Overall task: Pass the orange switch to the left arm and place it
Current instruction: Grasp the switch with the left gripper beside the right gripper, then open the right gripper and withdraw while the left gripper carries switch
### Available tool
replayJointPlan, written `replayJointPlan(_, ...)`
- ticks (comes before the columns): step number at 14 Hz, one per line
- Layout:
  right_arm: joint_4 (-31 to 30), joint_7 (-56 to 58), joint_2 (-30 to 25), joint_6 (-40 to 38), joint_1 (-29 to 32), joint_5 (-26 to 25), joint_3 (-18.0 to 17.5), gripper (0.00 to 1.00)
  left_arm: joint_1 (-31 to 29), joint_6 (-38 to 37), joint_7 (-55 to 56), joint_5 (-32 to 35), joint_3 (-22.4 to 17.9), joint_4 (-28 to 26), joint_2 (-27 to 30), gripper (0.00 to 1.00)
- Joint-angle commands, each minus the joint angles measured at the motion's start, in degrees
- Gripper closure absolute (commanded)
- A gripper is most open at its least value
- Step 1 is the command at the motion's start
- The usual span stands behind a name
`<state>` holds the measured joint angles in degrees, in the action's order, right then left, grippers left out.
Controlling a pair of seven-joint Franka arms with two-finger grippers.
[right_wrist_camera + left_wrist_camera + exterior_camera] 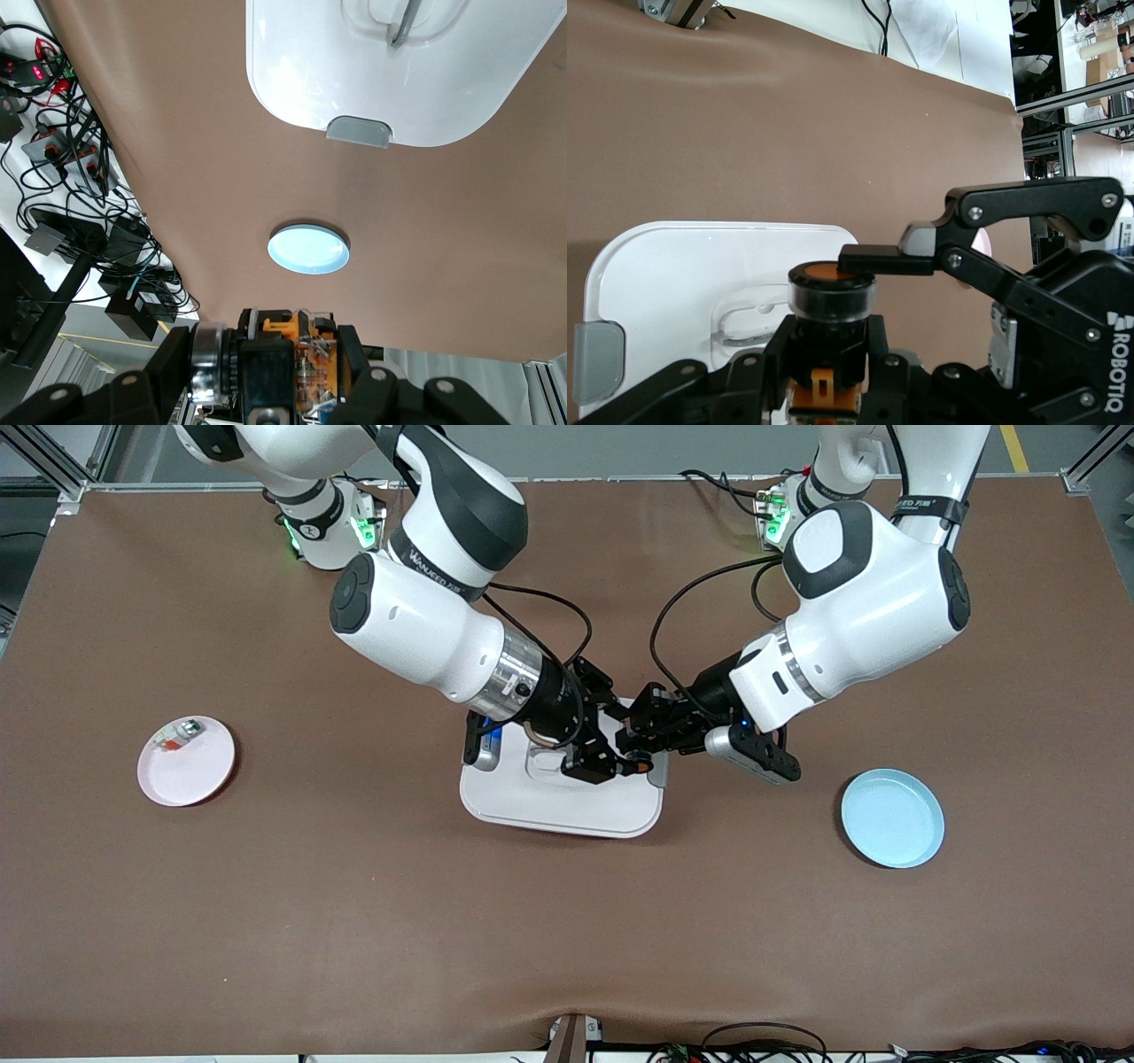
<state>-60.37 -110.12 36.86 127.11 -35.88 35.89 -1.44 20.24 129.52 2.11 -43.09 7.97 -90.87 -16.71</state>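
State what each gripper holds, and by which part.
Both grip the orange switch above the box: left gripper around its black body, right gripper at its end.

The pincers hide part of the box (567, 802) lid — pink plate's (190, 775) contents too small to tell.

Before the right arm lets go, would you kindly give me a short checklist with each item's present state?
1. Left gripper shut on the switch: ok.
2. Right gripper shut on the switch too: ok.
3. Handover is in the air over the box, not touching it: ok.
4. Blue plate bare, toward the left arm's end: ok.
5. Left grip firm enough to hold alone: cannot tell.
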Motion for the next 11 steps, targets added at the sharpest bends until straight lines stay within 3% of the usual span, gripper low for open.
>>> replayJointPlan(1,2.8,-2.0,1.0,-0.4,0.5,0.8,-0.4,0.6,-0.2,0.1,-0.9,-0.6,-0.1,0.3,-0.3,0.91)
replayJointPlan(2,2.8,-2.1,1.0,-0.5,0.5,0.8,-0.4,0.01,-0.3,0.1,-0.6,-0.5,-0.1,0.3,-0.1,0.95)
replayJointPlan(7,2.8,1.6,0.8,-1.6,0.7,0.6,0.2,0.0,-1.9,-2.9,-0.4,1.2,-0.7,0.3,0.9,0.96)
replayJointPlan(11,2.8,13.1,0.4,-11.1,5.2,0.6,-0.1,0.0,-3.9,-8.7,0.0,9.1,-0.8,0.2,3.6,0.96)
